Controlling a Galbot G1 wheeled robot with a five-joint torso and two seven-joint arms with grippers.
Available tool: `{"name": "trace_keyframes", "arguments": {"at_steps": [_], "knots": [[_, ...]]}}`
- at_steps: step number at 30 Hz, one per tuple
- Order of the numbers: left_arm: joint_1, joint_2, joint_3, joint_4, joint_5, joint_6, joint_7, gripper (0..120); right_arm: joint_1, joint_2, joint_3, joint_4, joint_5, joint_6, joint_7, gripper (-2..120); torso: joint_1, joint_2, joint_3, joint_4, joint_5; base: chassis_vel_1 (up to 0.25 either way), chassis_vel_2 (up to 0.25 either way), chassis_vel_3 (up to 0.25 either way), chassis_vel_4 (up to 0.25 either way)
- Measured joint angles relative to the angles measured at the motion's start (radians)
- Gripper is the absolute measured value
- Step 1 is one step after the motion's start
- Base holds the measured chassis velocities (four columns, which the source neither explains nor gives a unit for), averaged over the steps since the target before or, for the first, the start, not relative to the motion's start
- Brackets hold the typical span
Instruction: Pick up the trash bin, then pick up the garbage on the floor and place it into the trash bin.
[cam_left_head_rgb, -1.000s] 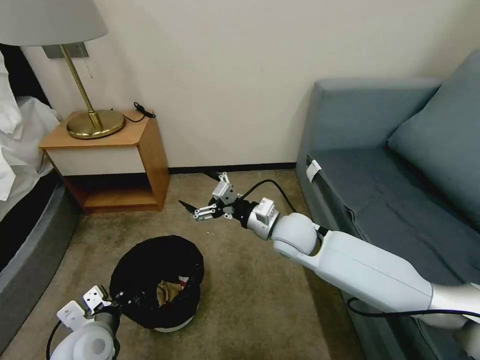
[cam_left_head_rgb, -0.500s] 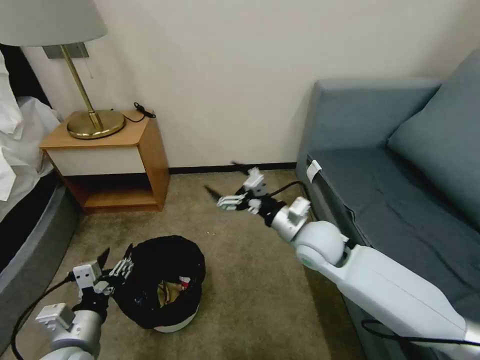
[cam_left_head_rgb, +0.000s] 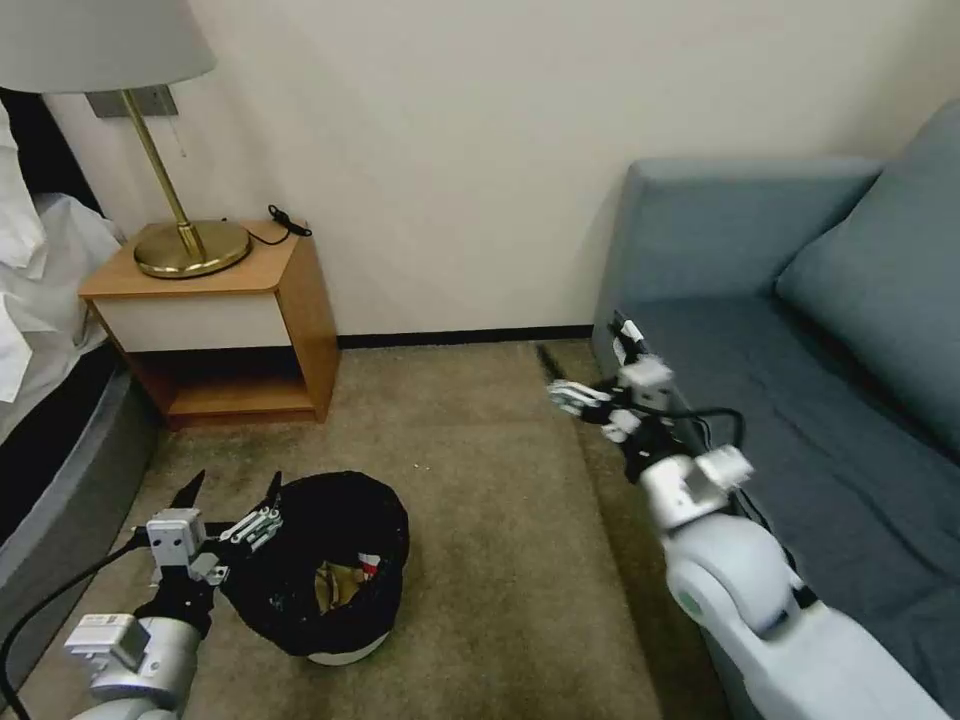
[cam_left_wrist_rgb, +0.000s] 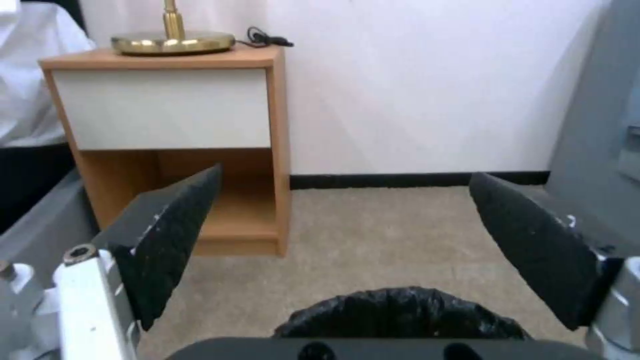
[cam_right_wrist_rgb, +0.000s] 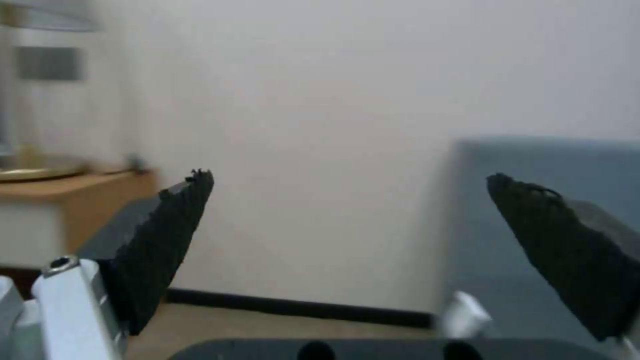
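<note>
The trash bin (cam_left_head_rgb: 318, 640), white with a black bag over its rim, stands on the carpet at the lower left. Inside it lie garbage pieces: a crumpled brown paper bag (cam_left_head_rgb: 335, 583) and a bit of red packet (cam_left_head_rgb: 368, 562). My left gripper (cam_left_head_rgb: 232, 490) is open just left of the bin's rim, apart from it. The left wrist view shows the left gripper (cam_left_wrist_rgb: 345, 172) spread wide above the bag's rim (cam_left_wrist_rgb: 400, 312). My right gripper (cam_left_head_rgb: 585, 345) hangs open in the air by the sofa's front corner, holding nothing. In its own view the right gripper (cam_right_wrist_rgb: 348, 175) faces the wall.
A wooden nightstand (cam_left_head_rgb: 230, 330) with a brass lamp (cam_left_head_rgb: 185, 245) stands against the wall at the left, beside a bed (cam_left_head_rgb: 40, 420). A grey-blue sofa (cam_left_head_rgb: 800, 380) fills the right side. Bare carpet (cam_left_head_rgb: 480, 520) lies between bin and sofa.
My right arm has swung right and drawn back toward the sofa. My left gripper has come off the bin's rim, opened and risen well up.
</note>
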Motion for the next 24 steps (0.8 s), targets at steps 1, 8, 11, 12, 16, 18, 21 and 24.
{"name": "trace_keyframes", "arguments": {"at_steps": [1,8,11,12,16,18,21,24], "knots": [[0.002,0.002,0.004,-0.005,0.001,-0.003,-0.006,100,-0.043,0.044,0.011,0.02,-0.045,-0.002,0.006,100,0.0,0.0,0.0,0.0,-0.0003,0.0,0.0,0.0,0.0],[0.008,0.015,0.027,-0.005,0.008,-0.014,-0.008,100,-0.19,0.198,-0.003,0.052,-0.206,0.044,0.021,100,0.0,0.0,0.0,0.0003,-0.0005,0.0,0.0,0.0,0.0],[0.009,0.019,0.031,0.003,0.009,-0.018,-0.011,100,-0.222,0.225,-0.025,0.046,-0.234,0.061,0.025,100,0.0,0.0,0.0,0.0002,-0.0006,0.0,0.0,0.0,0.0],[0.01,0.02,0.032,0.006,0.009,-0.021,-0.014,100,-0.235,0.234,-0.036,0.041,-0.246,0.07,0.027,100,0.0,0.0,0.0,0.0003,-0.0004,0.0,0.0,0.0,0.0],[0.011,0.024,0.03,0.018,0.009,-0.033,-0.031,100,-0.255,0.253,-0.045,0.026,-0.279,0.095,0.028,100,0.0,0.0,0.0,0.0003,-0.0004,0.0,0.0,0.0,0.0],[0.01,0.024,0.029,0.02,0.008,-0.034,-0.036,100,-0.256,0.257,-0.049,0.021,-0.284,0.097,0.028,100,0.0,0.0,0.0,0.0004,-0.0005,0.0,0.0,0.0,0.0],[0.01,0.024,0.029,0.021,0.008,-0.034,-0.037,100,-0.256,0.257,-0.049,0.02,-0.284,0.097,0.028,100,0.0,0.0,0.0,0.0003,-0.0004,0.0,0.0,0.0,0.0],[0.01,0.024,0.028,0.021,0.008,-0.034,-0.037,100,-0.253,0.256,-0.051,0.019,-0.283,0.097,0.028,100,0.0,0.0,0.0,0.0003,-0.0004,0.0,0.0,0.0,0.0]]}}
